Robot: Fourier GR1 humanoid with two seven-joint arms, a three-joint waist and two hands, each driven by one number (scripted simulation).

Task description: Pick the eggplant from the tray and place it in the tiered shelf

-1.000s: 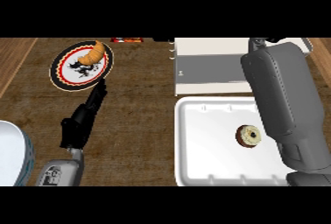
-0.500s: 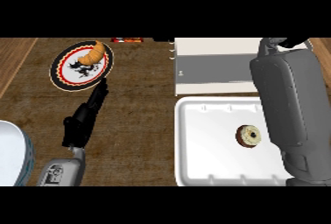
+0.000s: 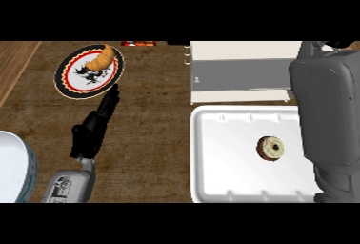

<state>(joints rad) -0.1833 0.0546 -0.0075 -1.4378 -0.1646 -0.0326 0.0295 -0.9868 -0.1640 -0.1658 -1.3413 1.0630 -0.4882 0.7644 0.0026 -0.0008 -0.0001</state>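
I am looking down at the brown tabletop. My left robot hand is lying low over it at the left, its black fingers stretched straight and pressed together, the tips pointing up toward a round plate with a red and black rim. A croissant is sitting on that plate near its upper edge. My fingertips are ending just beside the plate's lower right rim; they are holding nothing.

My right forearm is stretching along the right side, crossing over the white tray and the pale tiered shelf beyond it. My right robot hand is passing out of view at the top, so I cannot tell how its fingers are standing.

In the tray a small round doughnut is lying near my right forearm. I am not seeing the eggplant in the tray or on the shelf. A white curved object is showing at the left edge.
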